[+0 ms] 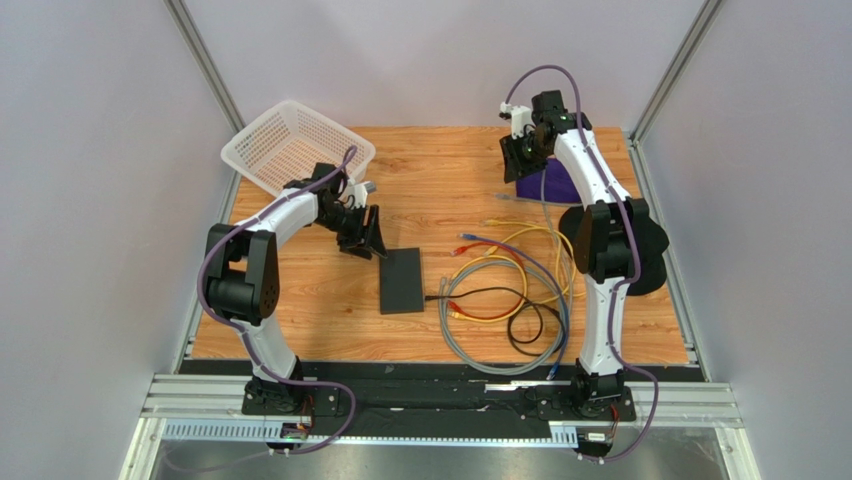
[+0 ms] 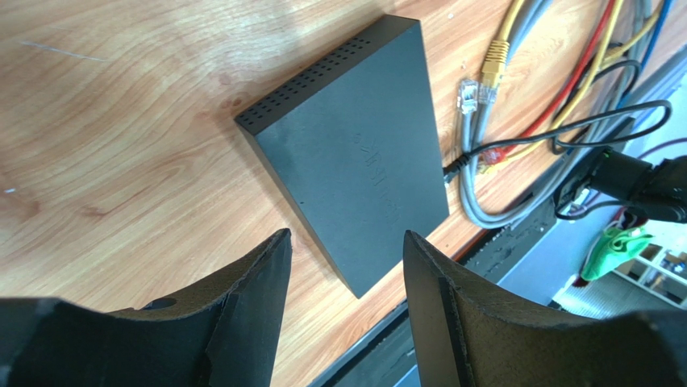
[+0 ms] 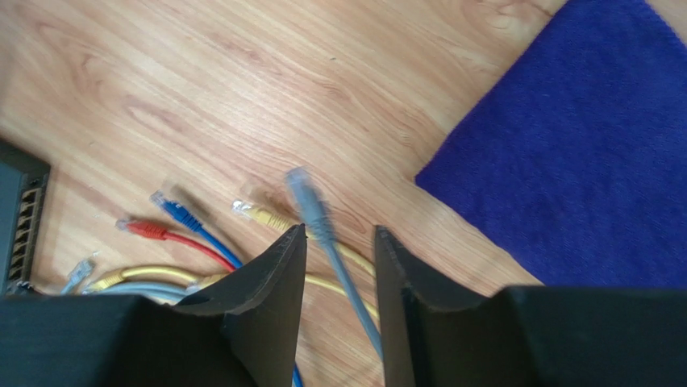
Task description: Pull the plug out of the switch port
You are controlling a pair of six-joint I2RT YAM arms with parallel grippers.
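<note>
The switch (image 1: 402, 280) is a flat black box lying left of the table's middle. It fills the middle of the left wrist view (image 2: 355, 153), and the right wrist view catches only its row of sockets (image 3: 27, 228). My left gripper (image 1: 368, 240) hovers by its far left corner, open and empty (image 2: 345, 235). A thin black lead (image 2: 464, 160) meets the switch's right edge. My right gripper (image 1: 520, 163) is high at the back right, jaws apart (image 3: 339, 229). A blurred grey plug (image 3: 304, 193) on its cable hangs loose between them, away from the switch.
A purple cloth (image 1: 560, 185) lies under the right gripper (image 3: 580, 153). Coiled cables (image 1: 500, 290) in yellow, grey, blue, red and black sprawl right of the switch. A white basket (image 1: 295, 145) stands tilted at the back left corner. Grey walls close in the table.
</note>
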